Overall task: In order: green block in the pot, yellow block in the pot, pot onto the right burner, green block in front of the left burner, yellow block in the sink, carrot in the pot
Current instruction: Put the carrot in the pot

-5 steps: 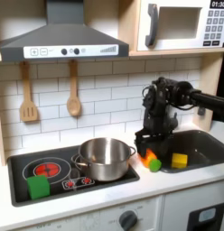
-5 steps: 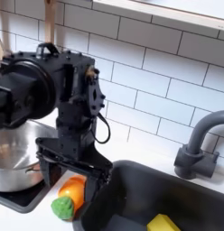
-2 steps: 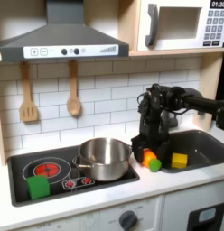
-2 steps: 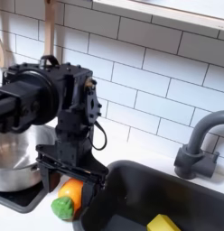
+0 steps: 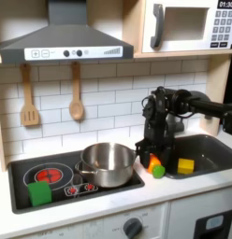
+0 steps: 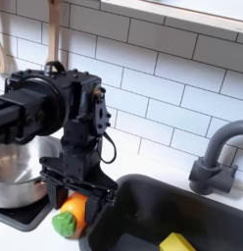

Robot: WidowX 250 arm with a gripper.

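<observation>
The orange carrot with its green end lies on the counter between stove and sink. My gripper stands over it, and in the second exterior view the gripper has its fingers closed against the carrot. Left of the gripper, the steel pot stands on the hob's right side; its rim also shows in the second exterior view as the pot. At the hob's front left corner lies the green block. The yellow block rests in the sink, also seen as the yellow block.
The sink is at the first exterior view's right, with a dark faucet behind it. A red-ringed burner is left of the pot. Wooden utensils hang on the tiled wall under the hood.
The gripper has come down and slightly left over the carrot, and its fingers have narrowed onto it. The carrot has shifted a little. Pot and blocks have not moved.
</observation>
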